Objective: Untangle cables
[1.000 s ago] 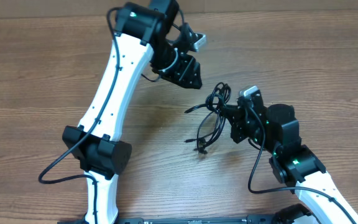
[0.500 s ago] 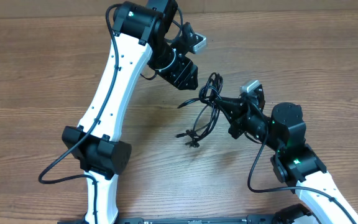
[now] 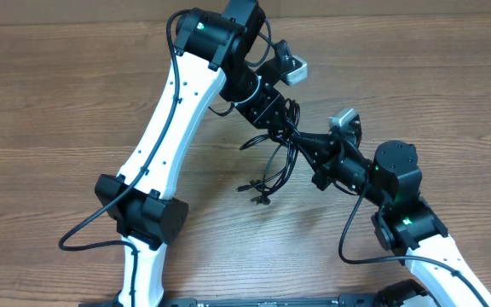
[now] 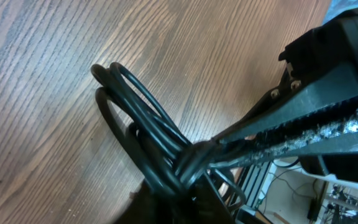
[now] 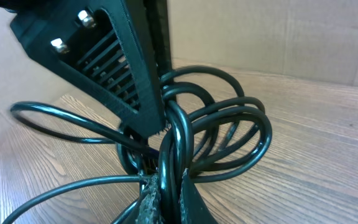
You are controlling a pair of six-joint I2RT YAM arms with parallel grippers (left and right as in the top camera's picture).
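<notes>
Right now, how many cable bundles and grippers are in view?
cable bundle: 1
grippers: 2, the left gripper and the right gripper, the right shut on the cable bundle, the left still closing on it
Total: 3

Item: table (image 3: 41,102). Brown wood-grain top, grain running across the overhead view, filling nearly the whole frame. Finish matte, with a soft, even sheen and faint shadows.

Item: backing panel (image 5: 260,37). Plain tan, cardboard-like, standing upright at the table's far edge; one vertical seam showed.

Item: area past the table edge (image 4: 291,180). Pale, cluttered, blurred; contents could not be told.
</notes>
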